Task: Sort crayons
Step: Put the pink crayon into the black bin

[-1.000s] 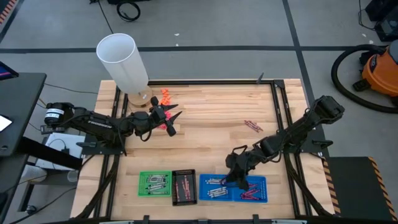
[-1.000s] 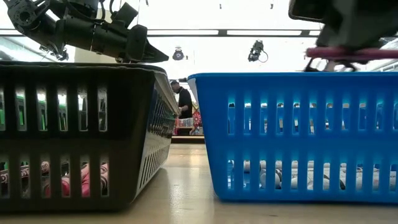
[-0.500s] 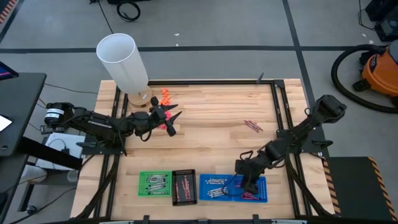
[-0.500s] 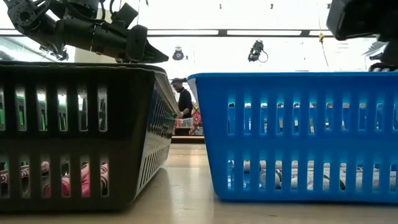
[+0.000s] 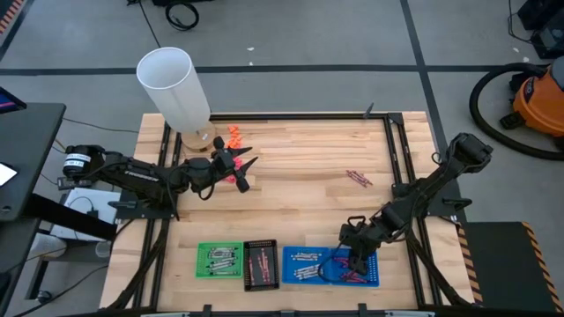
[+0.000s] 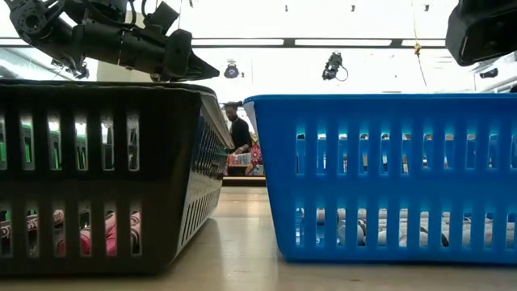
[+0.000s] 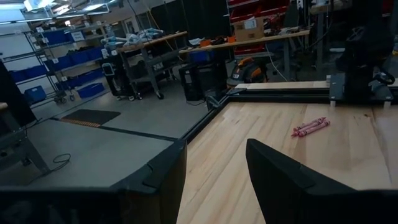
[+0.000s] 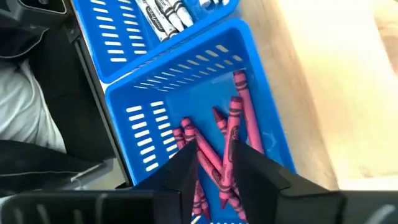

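Crayons: magenta ones [image 8: 229, 149] heaped loose and crossing in the blue basket [image 8: 152, 81] at the near edge of the table, toward the right corner; grey ones [image 8: 163, 11] in the blue basket alongside it. More in the black basket [image 5: 260, 265] and the green basket [image 5: 218, 261], next along the same near edge. One small cluster of loose magenta crayons [image 5: 358, 177] out on bare wood, right of centre, well apart from every basket.

Likely light, stiff and brittle, snapping if bent or squeezed hard; paper wrapper probably gives decent grip, but round enough to roll. Best taken across the middle, jaws square to the length, one stick at a time.

Right gripper [image 5: 352, 255] low over the magenta basket, jaws spread a little, nothing pinched between them. Left gripper [image 5: 240, 167] waiting near the far left corner, by the white tube [image 5: 173, 86] and small orange lumps [image 5: 234, 134], jaws spread and empty.

Dark print visible on the grey wrappers, too small to read; no other legible writing.
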Robot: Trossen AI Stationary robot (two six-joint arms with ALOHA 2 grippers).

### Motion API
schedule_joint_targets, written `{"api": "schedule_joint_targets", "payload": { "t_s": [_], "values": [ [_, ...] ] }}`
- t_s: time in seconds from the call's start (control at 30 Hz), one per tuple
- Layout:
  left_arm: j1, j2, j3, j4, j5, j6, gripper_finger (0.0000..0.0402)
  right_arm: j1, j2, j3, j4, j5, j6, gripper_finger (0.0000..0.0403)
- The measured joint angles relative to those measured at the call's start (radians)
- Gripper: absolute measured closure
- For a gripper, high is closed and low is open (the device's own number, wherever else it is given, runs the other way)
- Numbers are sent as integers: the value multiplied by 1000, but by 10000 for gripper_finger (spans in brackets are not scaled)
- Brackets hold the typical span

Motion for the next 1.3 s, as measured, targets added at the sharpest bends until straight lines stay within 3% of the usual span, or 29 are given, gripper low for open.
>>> {"api": "schedule_joint_targets", "payload": {
  "t_s": [0.13, 0.47, 0.63, 1.0, 1.3],
  "values": [
    [0, 0, 0, 1, 0, 0, 225, -19, -38, 0, -49, 19, -23, 275],
    [0, 0, 0, -1, 26, -17, 225, -69, -143, 0, -194, 251, -122, 277],
    [0, 0, 0, -6, 35, -31, 225, -104, -143, -10, -295, 315, -144, 277],
    [0, 0, 0, -8, 52, -39, 225, -216, -154, -110, -323, 376, -218, 278],
    [0, 0, 0, -8, 52, -39, 225, -383, -154, -132, -324, 374, -307, 278]
  ]
}}
